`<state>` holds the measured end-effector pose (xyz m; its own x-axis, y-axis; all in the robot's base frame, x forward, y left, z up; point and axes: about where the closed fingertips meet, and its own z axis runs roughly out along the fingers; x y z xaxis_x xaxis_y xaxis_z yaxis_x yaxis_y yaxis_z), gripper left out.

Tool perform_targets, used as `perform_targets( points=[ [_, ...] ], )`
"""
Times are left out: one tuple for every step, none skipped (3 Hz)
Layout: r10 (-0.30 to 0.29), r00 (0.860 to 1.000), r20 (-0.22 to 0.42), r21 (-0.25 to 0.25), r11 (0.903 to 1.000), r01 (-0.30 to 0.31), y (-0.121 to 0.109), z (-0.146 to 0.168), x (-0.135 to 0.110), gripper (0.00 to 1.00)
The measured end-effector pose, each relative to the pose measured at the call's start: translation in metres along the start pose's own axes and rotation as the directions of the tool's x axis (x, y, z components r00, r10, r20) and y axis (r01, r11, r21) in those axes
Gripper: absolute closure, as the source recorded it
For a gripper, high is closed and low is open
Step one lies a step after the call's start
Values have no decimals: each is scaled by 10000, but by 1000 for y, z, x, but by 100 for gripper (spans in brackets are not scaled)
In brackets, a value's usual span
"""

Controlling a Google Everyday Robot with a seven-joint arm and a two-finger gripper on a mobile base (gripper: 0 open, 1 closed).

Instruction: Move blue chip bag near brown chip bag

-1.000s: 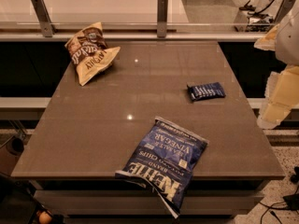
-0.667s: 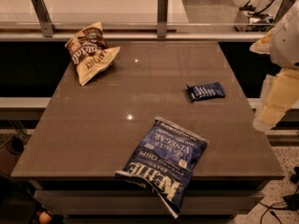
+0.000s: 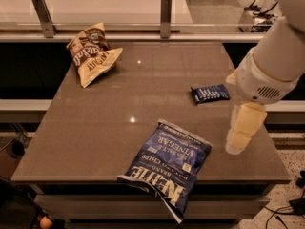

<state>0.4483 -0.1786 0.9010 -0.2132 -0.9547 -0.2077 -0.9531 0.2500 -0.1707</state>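
The blue chip bag (image 3: 167, 165) lies flat at the table's front edge, with white "Kettle" lettering upside down and one corner hanging over the edge. The brown chip bag (image 3: 92, 52) lies at the far left corner of the table. My gripper (image 3: 237, 146) hangs pointing down from the white arm (image 3: 276, 56), above the table's right side. It is to the right of the blue chip bag, about a hand's width away, and holds nothing that I can see.
A small dark-blue snack packet (image 3: 210, 93) lies on the right half of the brown table (image 3: 95, 128), just left of the arm. A railing with two metal posts (image 3: 165, 15) runs behind the table. The table's right edge is to the right of the gripper.
The arm has swung left and down from beyond the table's right edge, bringing the gripper over the table's right side, closer to the blue chip bag. The bags have not moved.
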Motion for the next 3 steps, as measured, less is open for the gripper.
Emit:
perform_targets(
  points=[
    [185, 9998, 11, -396, 9990, -184, 19, 34, -6, 0],
    [440, 9990, -7, -915, 9948, -439, 47, 53, -14, 0],
    [316, 9995, 31, -1227, 9920, -310, 72, 53, -29, 0]
  ],
)
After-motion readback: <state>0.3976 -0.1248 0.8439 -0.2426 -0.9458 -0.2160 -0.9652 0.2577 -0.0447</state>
